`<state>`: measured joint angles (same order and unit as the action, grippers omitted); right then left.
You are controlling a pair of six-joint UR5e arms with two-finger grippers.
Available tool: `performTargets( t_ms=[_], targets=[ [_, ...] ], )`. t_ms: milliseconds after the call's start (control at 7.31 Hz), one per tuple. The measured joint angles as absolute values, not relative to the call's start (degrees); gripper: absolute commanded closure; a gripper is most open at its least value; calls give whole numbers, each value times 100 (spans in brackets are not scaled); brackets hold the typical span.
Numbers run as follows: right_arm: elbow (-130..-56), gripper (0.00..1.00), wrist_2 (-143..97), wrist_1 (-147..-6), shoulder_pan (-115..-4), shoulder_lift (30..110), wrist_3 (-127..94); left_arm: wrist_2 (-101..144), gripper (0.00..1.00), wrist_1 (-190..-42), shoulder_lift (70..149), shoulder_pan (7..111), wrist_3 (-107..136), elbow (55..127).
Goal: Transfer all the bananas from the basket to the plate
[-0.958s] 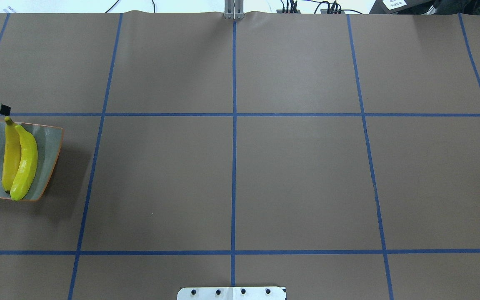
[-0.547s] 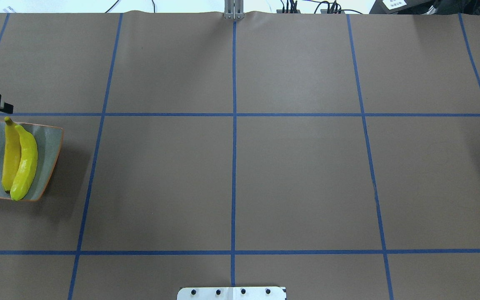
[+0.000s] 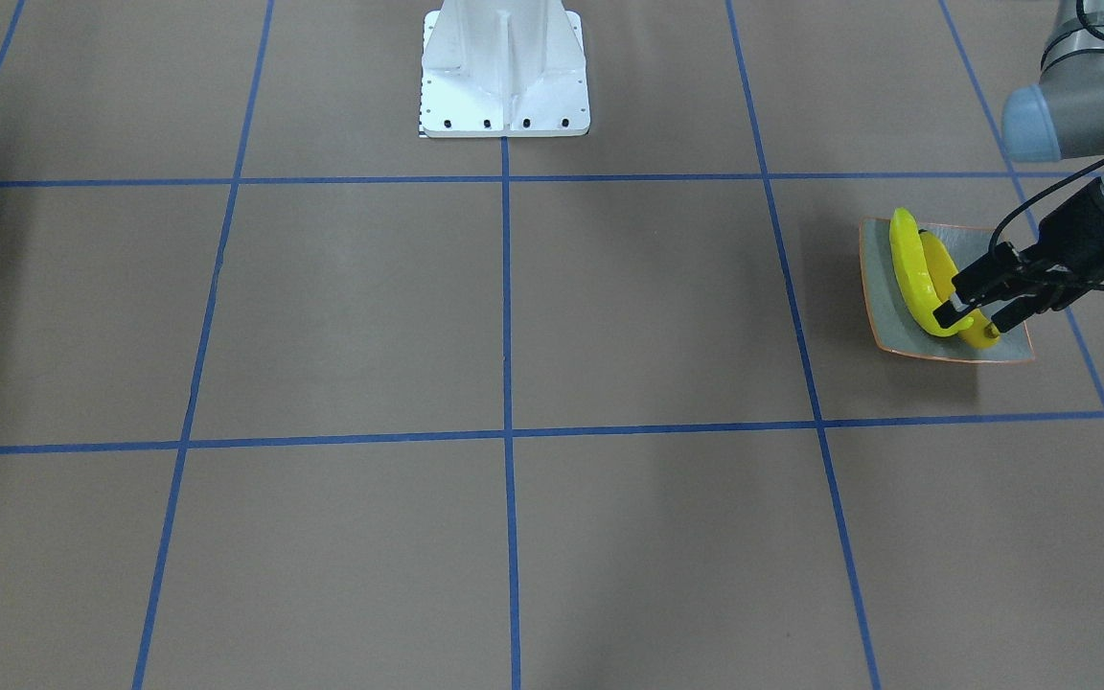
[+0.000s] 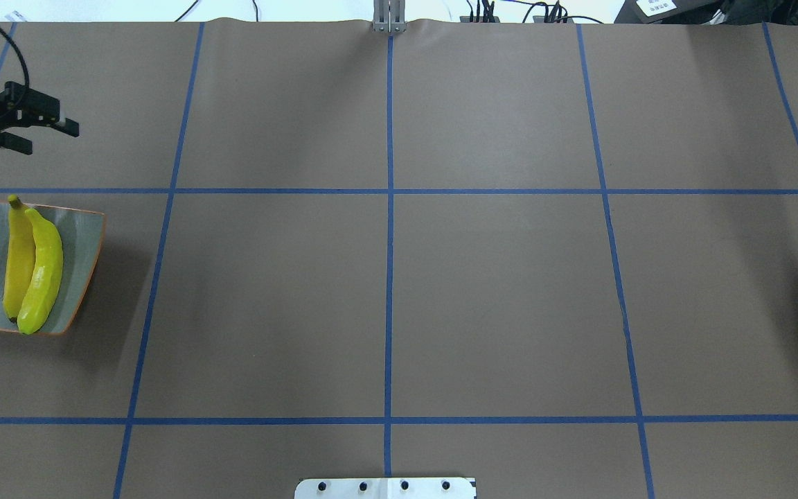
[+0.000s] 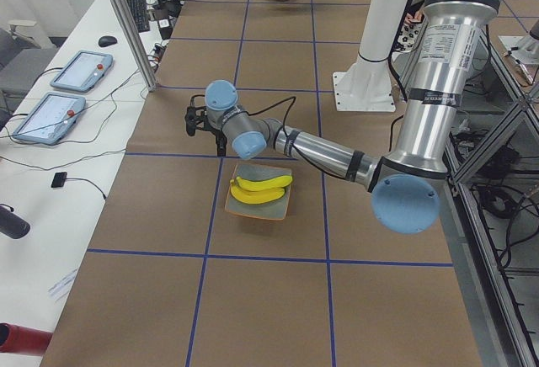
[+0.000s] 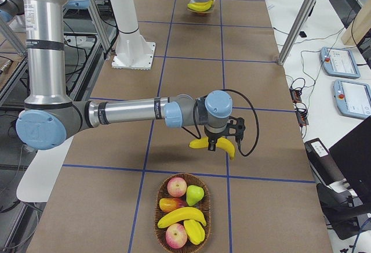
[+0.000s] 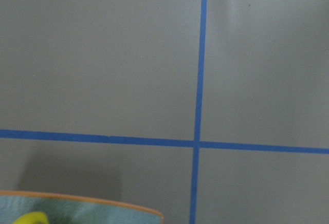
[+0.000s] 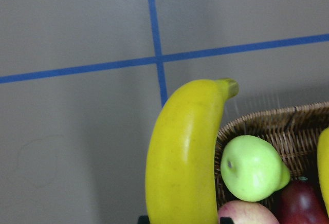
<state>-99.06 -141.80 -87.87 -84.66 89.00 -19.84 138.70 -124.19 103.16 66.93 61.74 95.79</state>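
Item: glossy yellow curved toy banana [image 8: 182, 157]. Held clamped by the right gripper [image 6: 215, 139], clear of the surface just beside the brown wicker basket [image 8: 267, 121], with its long axis crosswise under the jaws.

Destination: square grey-green plate [image 4: 84, 242] with orange-brown rim, well apart at the robot's left end of the brown blue-taped surface [image 4: 399, 291]. On it lie two bananas [image 4: 42, 270], side by side.

Nearer arm to the plate: left gripper [image 3: 964, 322], jaws spread and empty.

Outstanding: one banana [image 6: 181, 216] in the basket.
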Motion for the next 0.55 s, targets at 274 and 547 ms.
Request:
performTargets(
  t_ms=[274, 547],
  targets=[
    [-10343, 100, -14273, -8437, -7739, 8377, -3552, 13862, 0, -12425, 11115, 6158, 7418, 9502],
    [-10717, 100, -14118, -7444, -6856, 7908, -5632, 13829, 0, -12445, 11889, 5671, 8467, 9328]
  ],
)
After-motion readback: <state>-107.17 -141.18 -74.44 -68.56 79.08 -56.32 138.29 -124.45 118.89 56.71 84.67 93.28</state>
